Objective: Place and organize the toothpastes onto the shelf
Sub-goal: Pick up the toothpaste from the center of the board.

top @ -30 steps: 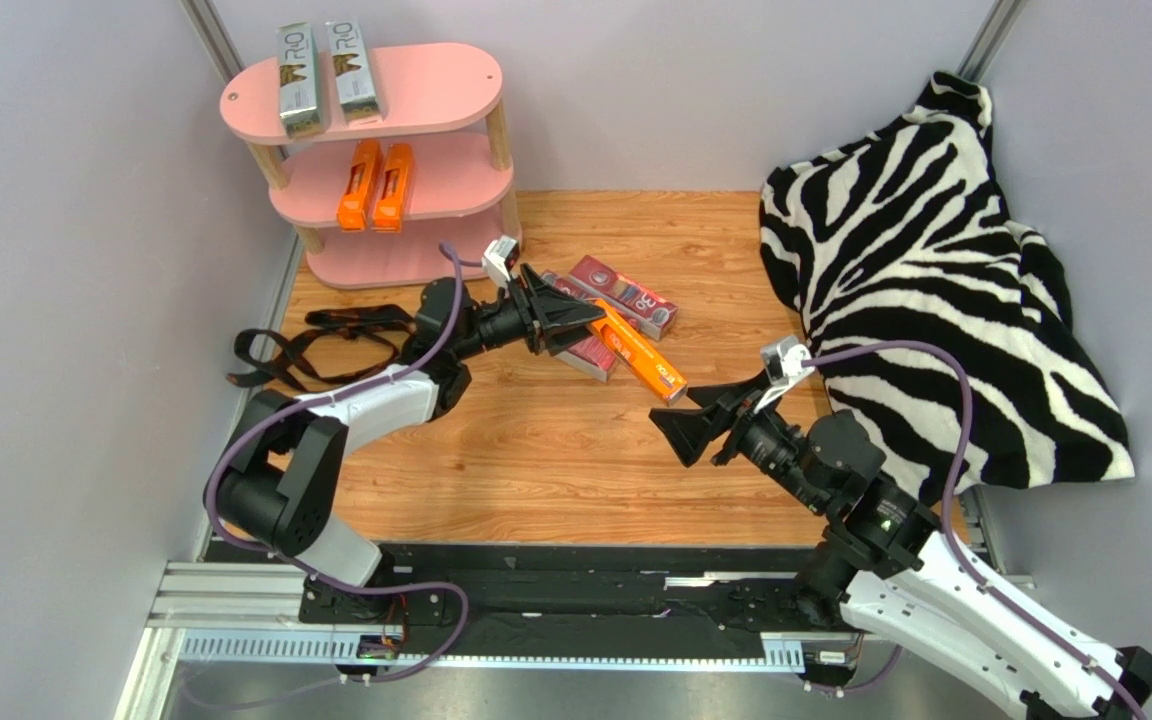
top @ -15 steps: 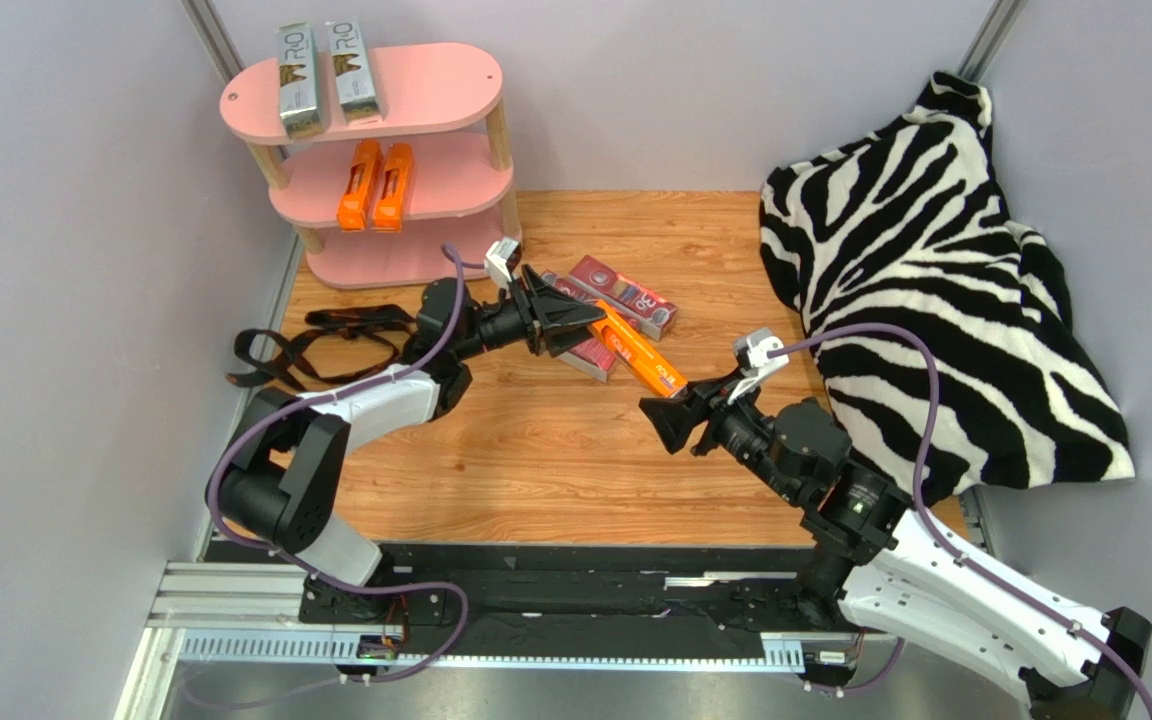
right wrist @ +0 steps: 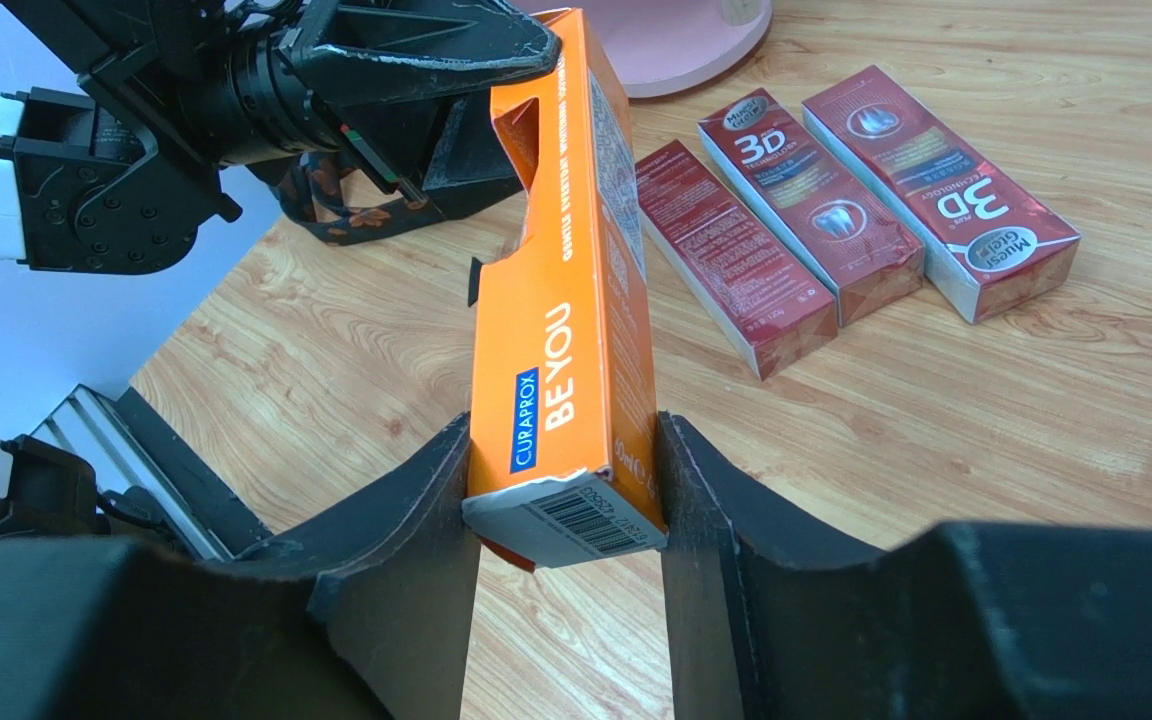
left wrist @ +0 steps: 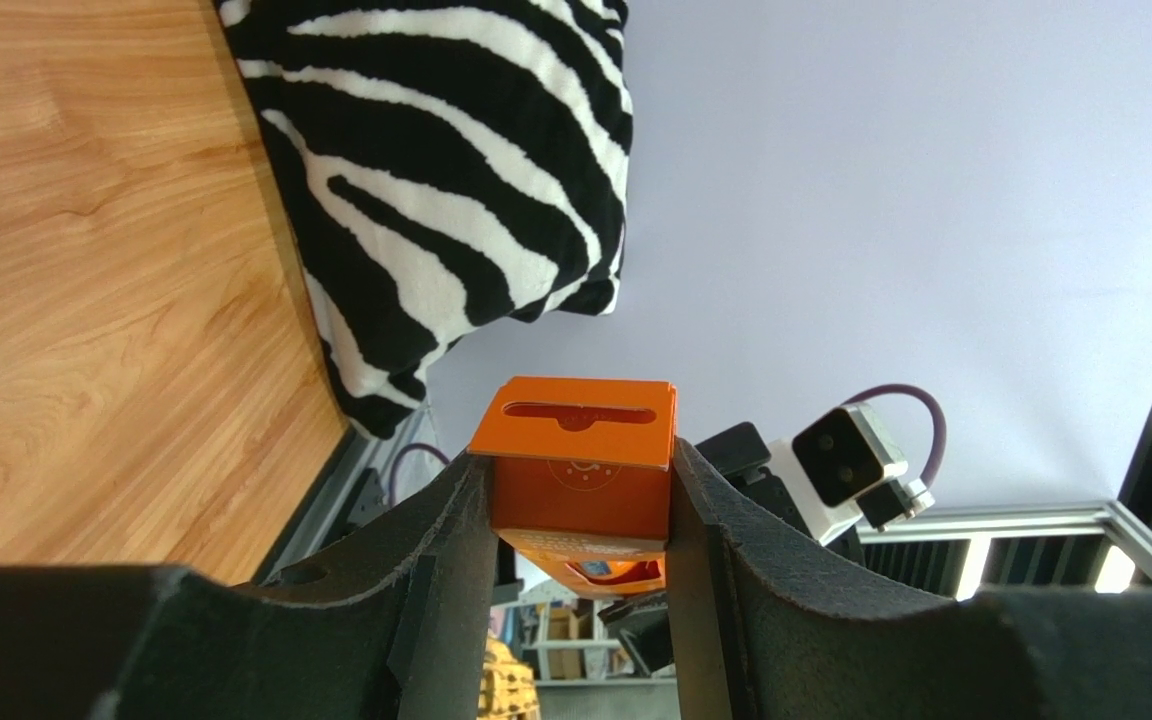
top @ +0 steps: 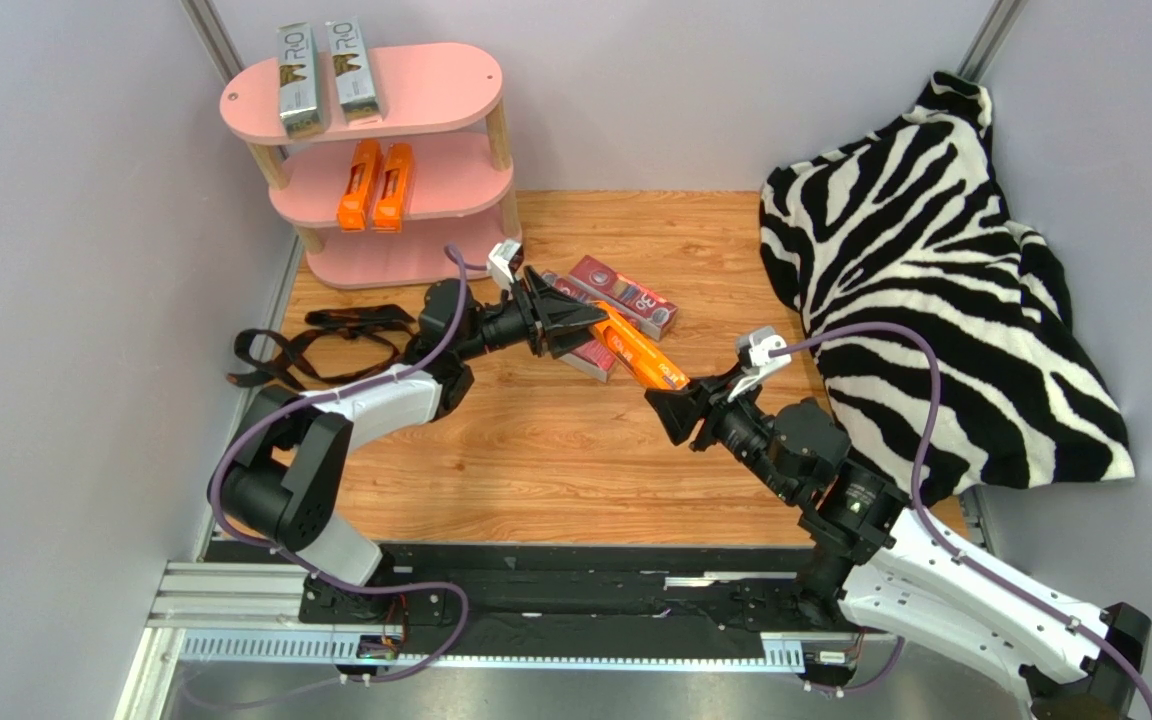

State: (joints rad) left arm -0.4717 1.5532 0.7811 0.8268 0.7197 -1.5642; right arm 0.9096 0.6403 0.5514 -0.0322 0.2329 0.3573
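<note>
The orange carton (right wrist: 560, 330) spans between both pincers, to the right of the pink shelf (top: 440, 90) and clear of it. The left pincer (left wrist: 579, 518) clamps its shelf-side end. The right pincer (right wrist: 564, 503) has closed on the far end. Three red cartons (right wrist: 838, 210) lie flat on the worktop (top: 537, 450) beside the shelf's foot.

The left pincer (left wrist: 579, 477) clamps an orange carton (left wrist: 582, 428) between its two dark fingers (left wrist: 432, 570). The carton's slotted end flap faces the lens and its length runs away from it. Just beyond sits a white wrist camera (left wrist: 842, 458) with a purple cable (left wrist: 920, 408). A zebra-print cloth (left wrist: 447, 165) lies on the wooden tabletop (left wrist: 102, 300), against a pale wall.
</note>
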